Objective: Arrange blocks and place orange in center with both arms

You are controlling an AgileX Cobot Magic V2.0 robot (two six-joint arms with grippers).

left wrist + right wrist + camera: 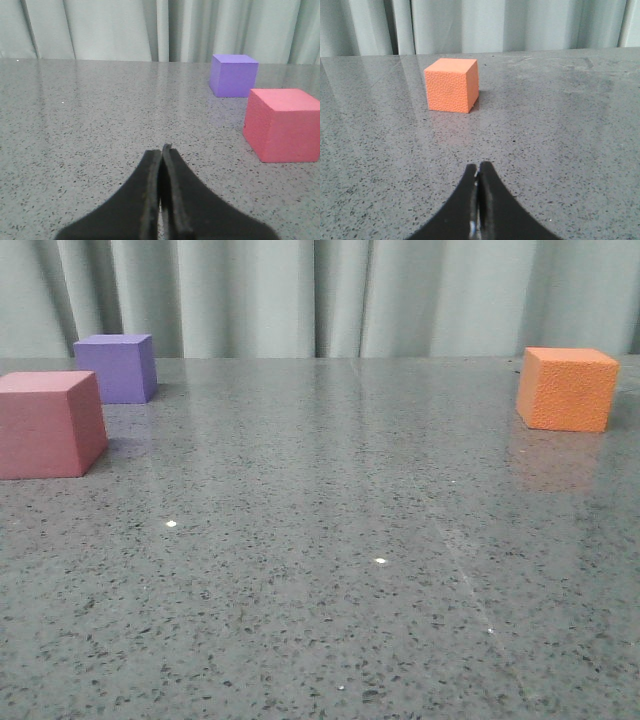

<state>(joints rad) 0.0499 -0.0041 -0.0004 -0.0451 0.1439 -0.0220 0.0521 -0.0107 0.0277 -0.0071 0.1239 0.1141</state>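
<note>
On the speckled grey table point(330, 590), the orange cube point(567, 388) sat well apart from the pink-red cube point(48, 424), on the far side of the bare middle; the purple cube point(117, 367) stood just behind the pink-red one. The left tool point(161, 150) and right tool point(478, 167) were both clenched, grasping nothing. A descent before opening would probably shove a light cube aside.
</note>
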